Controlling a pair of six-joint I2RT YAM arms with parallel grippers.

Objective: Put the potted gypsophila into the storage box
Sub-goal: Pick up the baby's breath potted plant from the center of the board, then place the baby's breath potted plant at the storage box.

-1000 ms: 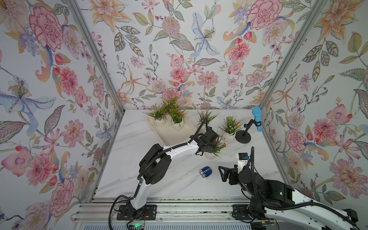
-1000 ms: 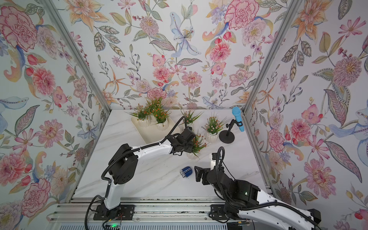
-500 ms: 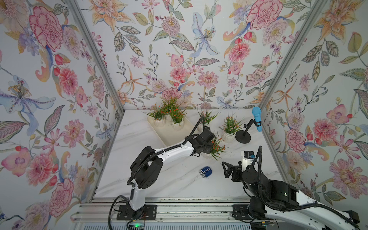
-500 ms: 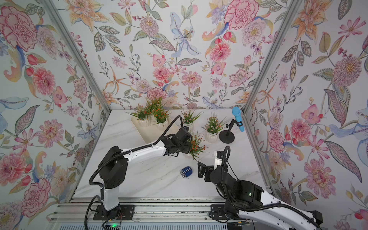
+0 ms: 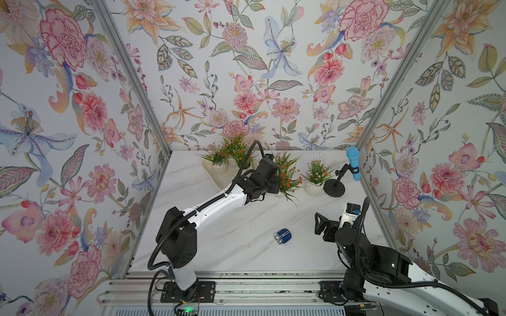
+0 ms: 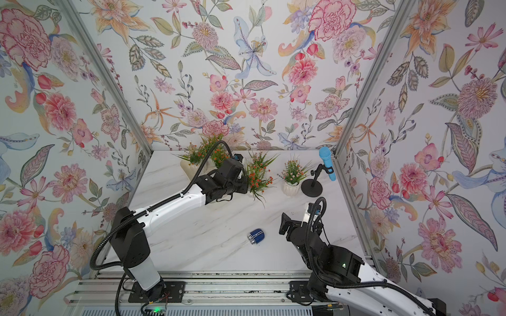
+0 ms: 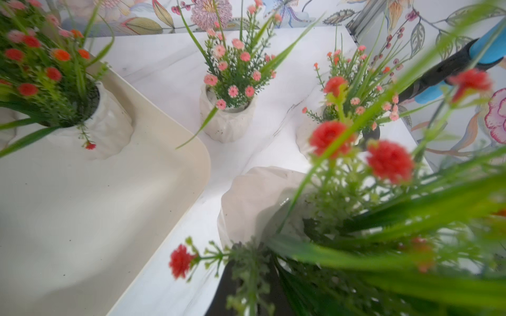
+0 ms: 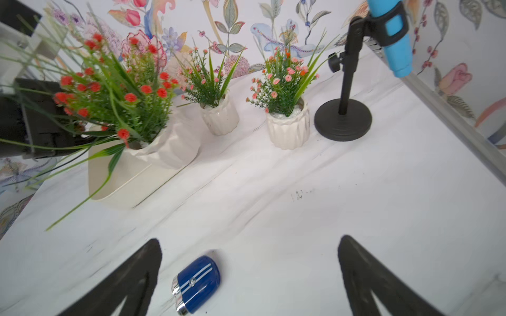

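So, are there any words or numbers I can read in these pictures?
Nothing here can be read.
On the small blue striped object: a tiny round badge, too small to read.
On the table: faint dark marks, too blurred to tell whether they are letters.

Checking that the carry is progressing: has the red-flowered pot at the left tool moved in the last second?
Yes. The red-flowered pot has shifted away from the microphone stand, which has stayed put, and toward the storage box.
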